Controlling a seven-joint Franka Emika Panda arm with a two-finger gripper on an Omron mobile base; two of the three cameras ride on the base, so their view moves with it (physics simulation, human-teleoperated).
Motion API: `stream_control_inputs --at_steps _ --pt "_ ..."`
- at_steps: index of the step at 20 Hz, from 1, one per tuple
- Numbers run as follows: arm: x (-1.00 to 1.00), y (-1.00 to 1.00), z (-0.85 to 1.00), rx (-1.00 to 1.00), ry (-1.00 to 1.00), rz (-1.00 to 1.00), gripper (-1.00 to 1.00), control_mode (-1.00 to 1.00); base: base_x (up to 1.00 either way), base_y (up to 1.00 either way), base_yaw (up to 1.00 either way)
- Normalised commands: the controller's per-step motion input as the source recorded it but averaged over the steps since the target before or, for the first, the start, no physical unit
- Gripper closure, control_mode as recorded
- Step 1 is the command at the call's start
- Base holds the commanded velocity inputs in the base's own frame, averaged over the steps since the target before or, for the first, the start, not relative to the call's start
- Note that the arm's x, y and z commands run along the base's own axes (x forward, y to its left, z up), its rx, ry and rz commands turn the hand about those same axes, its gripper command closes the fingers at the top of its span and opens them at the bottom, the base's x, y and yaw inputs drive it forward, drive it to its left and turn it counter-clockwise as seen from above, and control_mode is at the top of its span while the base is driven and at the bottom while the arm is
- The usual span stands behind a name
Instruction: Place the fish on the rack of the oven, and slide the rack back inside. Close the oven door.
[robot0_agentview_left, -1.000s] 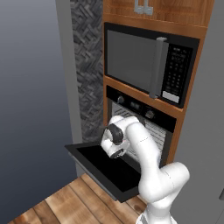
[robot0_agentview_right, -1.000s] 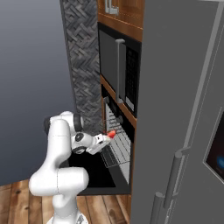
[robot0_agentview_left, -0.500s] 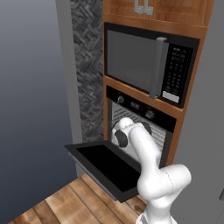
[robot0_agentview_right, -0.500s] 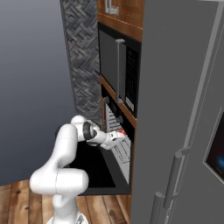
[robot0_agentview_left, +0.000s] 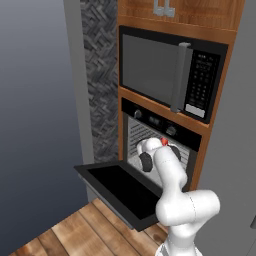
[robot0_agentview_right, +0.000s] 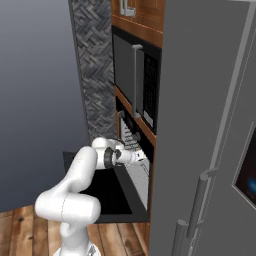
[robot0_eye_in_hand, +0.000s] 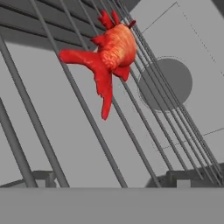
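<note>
Fingers spread wide and empty, fish (robot0_eye_in_hand: 113, 50) lying on the rack (robot0_eye_in_hand: 87, 118) bars upper centre of the hand view — a jerky push could roll it through the gaps.

Rack (robot0_eye_in_hand: 87, 118) cut off by hand view edges; fish (robot0_agentview_left: 164, 142) mostly hidden behind arm in left base view.

A small orange-red toy fish (robot0_eye_in_hand: 111, 48) with a forked tail lies on the thin silvery wire rack (robot0_eye_in_hand: 83, 109). The rack sits in the built-in black wall oven (robot0_agentview_left: 155, 131) with round knobs. Its wide black oven door (robot0_agentview_left: 120, 189) hangs fully open, lying flat below the rack.
</note>
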Motion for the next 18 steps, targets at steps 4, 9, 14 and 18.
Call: stream_control_inputs --at_steps 4,9,14,18 --pt "0.11 0.67 0.12 -0.38 -0.14 -0.22 -1.0 -1.0 0.0 0.0 0.0" --pt "0.01 0.71 0.48 -0.38 -0.17 -0.17 -1.0 -1.0 0.0 0.0 0.0" --pt "-0.03 0.56 0.17 -0.42 -0.14 -0.19 -1.0 -1.0 0.0 0.0 0.0" --pt "0.17 0.15 0.3 -0.46 -0.14 -0.28 -1.0 -1.0 0.0 0.0 0.0"
